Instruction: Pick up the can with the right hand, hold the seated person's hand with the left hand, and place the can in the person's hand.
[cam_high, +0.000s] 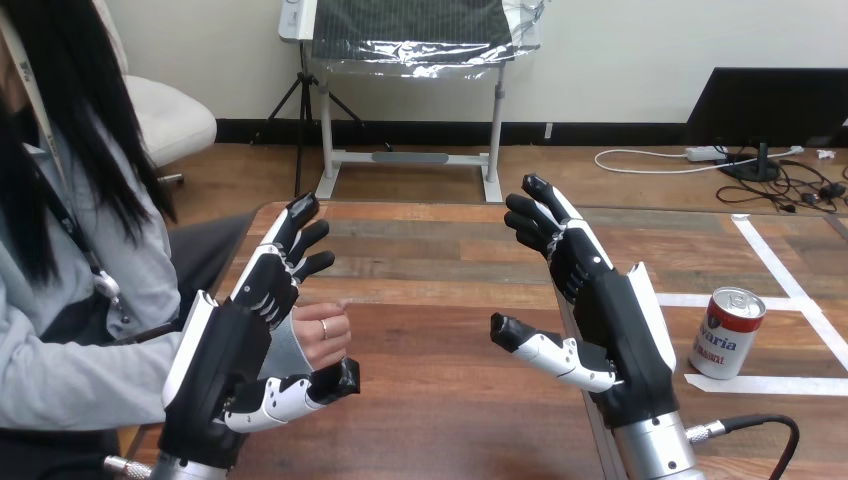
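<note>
table (430, 270): wooden planks | white tape (790, 385): strips on tabletop, right side

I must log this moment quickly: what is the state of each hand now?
Left hand: open, beside the person's hand, not gripping it.
Right hand: open, empty; can untouched.

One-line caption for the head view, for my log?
Both hands open: left hand beside the person's hand, right hand raised, can upright on the table to its right.
</note>
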